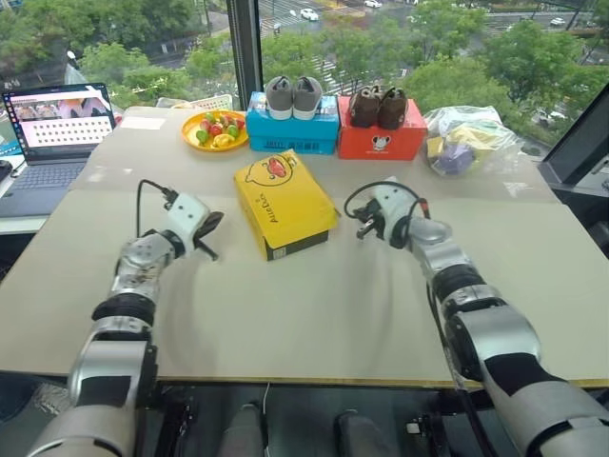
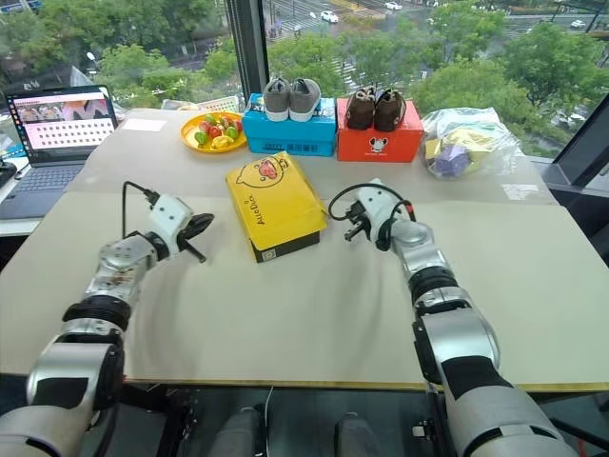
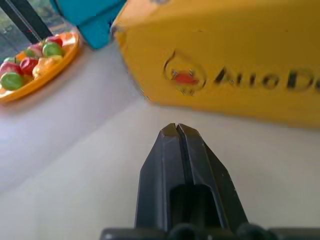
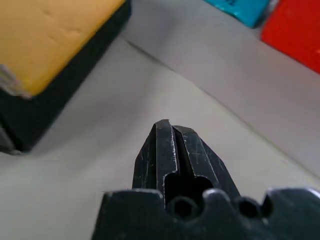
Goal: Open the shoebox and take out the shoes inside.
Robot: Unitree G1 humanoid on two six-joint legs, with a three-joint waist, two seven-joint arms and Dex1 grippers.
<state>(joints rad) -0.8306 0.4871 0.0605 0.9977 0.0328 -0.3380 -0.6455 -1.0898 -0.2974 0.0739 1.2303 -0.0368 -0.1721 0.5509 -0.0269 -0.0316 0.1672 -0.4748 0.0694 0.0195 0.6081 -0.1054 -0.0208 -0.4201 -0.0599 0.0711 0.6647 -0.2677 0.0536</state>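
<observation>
Your shoebox point(image 1: 284, 201) lies lid-on in the middle of the counter point(image 1: 314, 314), its yellow duck lid facing up and the black base showing at the near end. The shoes it holds are hidden under that lid.

Your left claw point(image 1: 211, 231) hangs just left of the shoebox, apart from it, and your right claw point(image 1: 364, 225) hangs just right of it, also apart. From the head views you can place both claws against the box, but the fingers are hard to read there. The wrist views settle it: the left claw point(image 3: 176, 131) is clenched on nothing, fingers pressed together, facing the yellow side with its dark lettering. The right claw point(image 4: 167, 131) is clenched and empty too (a thin seam between the fingers, nothing in it), with the box's yellow-and-black corner off to one side.

Along the far edge you have a blue box point(image 1: 291, 131) with a grey pair point(image 1: 292, 96) on top, a red box point(image 1: 383, 139) with a brown pair point(image 1: 378, 106), a plate of fruit point(image 1: 215, 129), a plastic bag point(image 1: 466, 139) and a laptop point(image 1: 55, 133).
</observation>
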